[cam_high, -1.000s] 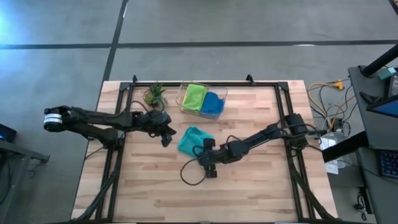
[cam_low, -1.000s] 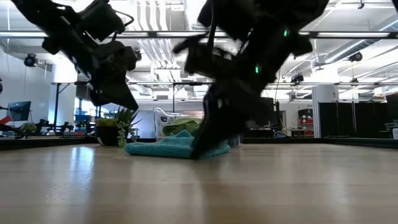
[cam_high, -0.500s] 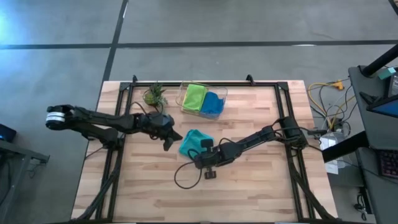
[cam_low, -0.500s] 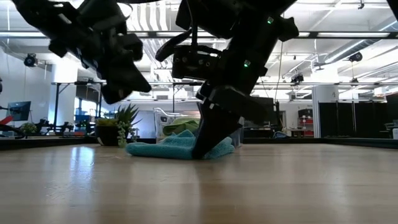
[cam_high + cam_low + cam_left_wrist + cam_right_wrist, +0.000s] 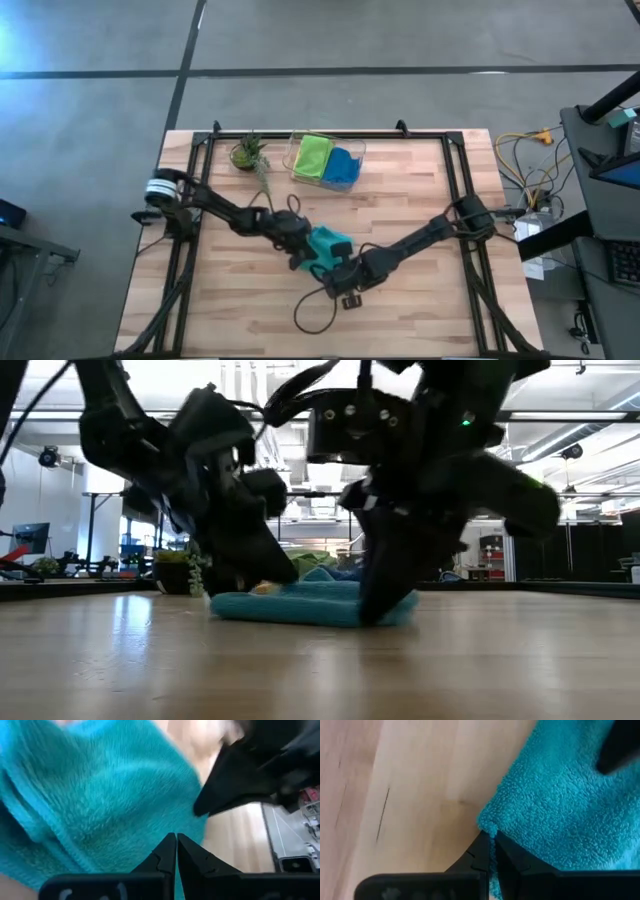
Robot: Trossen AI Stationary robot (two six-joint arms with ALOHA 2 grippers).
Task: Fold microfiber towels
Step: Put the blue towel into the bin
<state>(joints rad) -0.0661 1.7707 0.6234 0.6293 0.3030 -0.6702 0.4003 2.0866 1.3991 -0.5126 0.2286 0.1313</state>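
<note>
Up close, no words or labels can be read on anything. The teal towel lies near the middle of the desk, bunched into a soft, thick lump. Its cloth is fuzzy, with tiny loops and a stitched edge. In the low view it looks like a flat, puffy pad resting on the wood.

The right gripper is at the near edge of the teal towel. Its jaws are together, pinching a corner of the cloth right where it meets the bare wood. The left gripper is on the left side of the same towel. Its jaws are pressed together too, with the fuzzy teal cloth right in front of them. They hold no cloth.

The desk is made of pale wood strips with a black frame around it.

Farther back sits a clear plastic bin. Inside it lie a lime green towel and a dark blue towel, side by side. Just beside the bin stands a small green potted plant.
</note>
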